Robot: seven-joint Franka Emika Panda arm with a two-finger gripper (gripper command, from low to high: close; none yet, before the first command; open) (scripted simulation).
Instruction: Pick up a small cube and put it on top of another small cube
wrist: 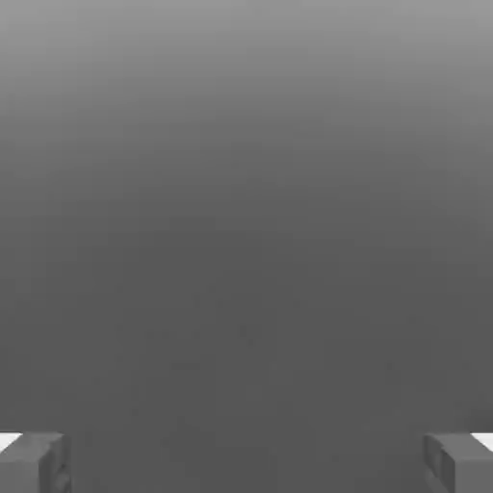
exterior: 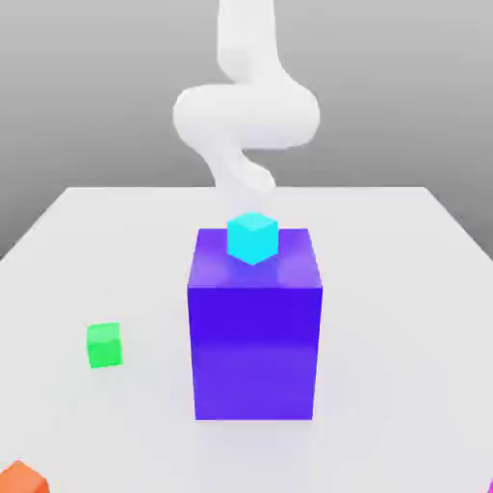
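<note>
**Risk of a wrong base or a clipped block before reaching the near right cube**

From the exterior view's left, note an orange cube (exterior: 21,480) near and a green cube (exterior: 105,345) farther back on the tabletop (exterior: 385,289). Could stack on the wrong base through confusing colours.

In the middle, find a big blue-purple block (exterior: 253,351), with a cyan cube (exterior: 252,238) apparently on top and the arm (exterior: 246,116) beyond. Might topple either by sweeping too low.

See the pincer (wrist: 246,464) wide apart, holding nothing. At near right, spot the small magenta cube (exterior: 491,487), cut by the frame. Might pinch a corner through poor alignment.
</note>
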